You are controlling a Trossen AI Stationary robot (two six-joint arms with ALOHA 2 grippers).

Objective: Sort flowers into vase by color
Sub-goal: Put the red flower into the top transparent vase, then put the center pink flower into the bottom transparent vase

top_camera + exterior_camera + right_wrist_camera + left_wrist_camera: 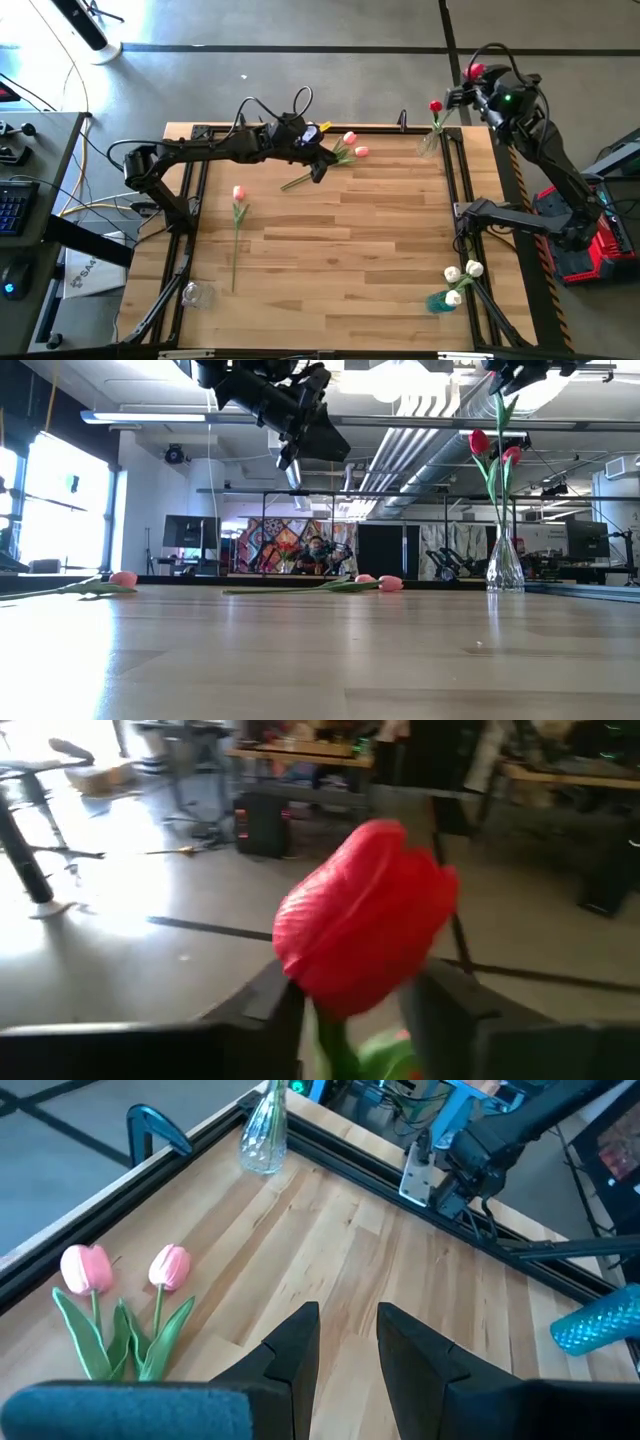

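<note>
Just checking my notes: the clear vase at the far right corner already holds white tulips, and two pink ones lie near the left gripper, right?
Not quite: the clear vase holds red tulips, as the low view shows. The two pink tulips do lie by the left gripper.

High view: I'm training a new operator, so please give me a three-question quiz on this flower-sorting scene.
1. True or false: the left tool is holding a flower.
2. Which colour are the flower heads at the teal vase? A red, B white, C pink.
3. How many pink tulips lie on the table?

Key: 1 false, it is open and empty; 2 B; 3 three.
</note>
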